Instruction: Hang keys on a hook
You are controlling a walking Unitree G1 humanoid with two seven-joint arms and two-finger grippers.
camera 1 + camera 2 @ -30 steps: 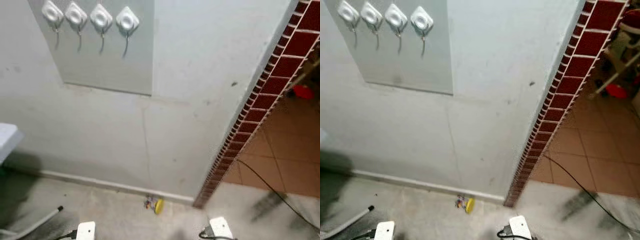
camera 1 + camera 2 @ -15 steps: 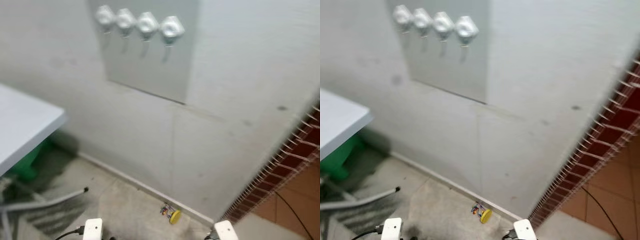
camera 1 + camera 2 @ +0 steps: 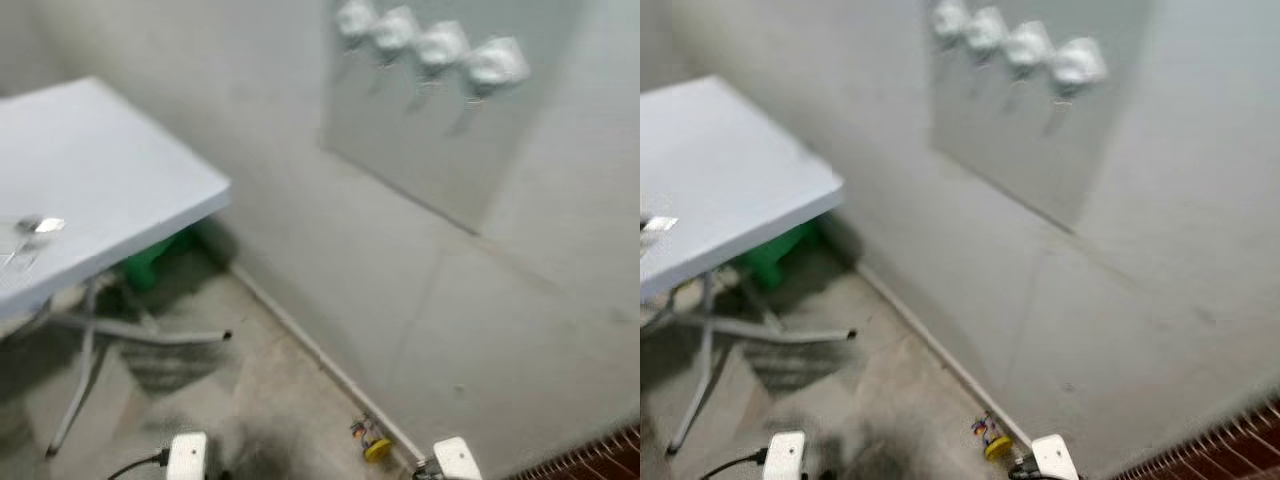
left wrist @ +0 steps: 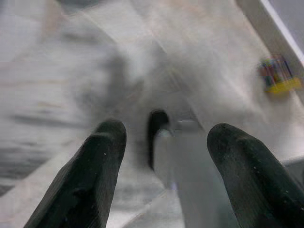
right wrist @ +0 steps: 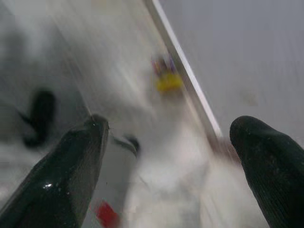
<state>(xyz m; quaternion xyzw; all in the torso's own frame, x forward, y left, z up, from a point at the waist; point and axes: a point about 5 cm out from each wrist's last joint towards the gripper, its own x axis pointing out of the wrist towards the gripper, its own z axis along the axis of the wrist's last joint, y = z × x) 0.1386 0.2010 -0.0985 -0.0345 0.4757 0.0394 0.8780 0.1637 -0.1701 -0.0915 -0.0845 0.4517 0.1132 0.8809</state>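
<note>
Fingers apart, idle; blurred keys on table, axis unclear.

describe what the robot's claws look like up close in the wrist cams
Each claw has two thick, rounded black fingers with a slightly rough matte surface: the left claw and the right claw look alike. The fingers taper to blunt tips and carry no markings.
</note>
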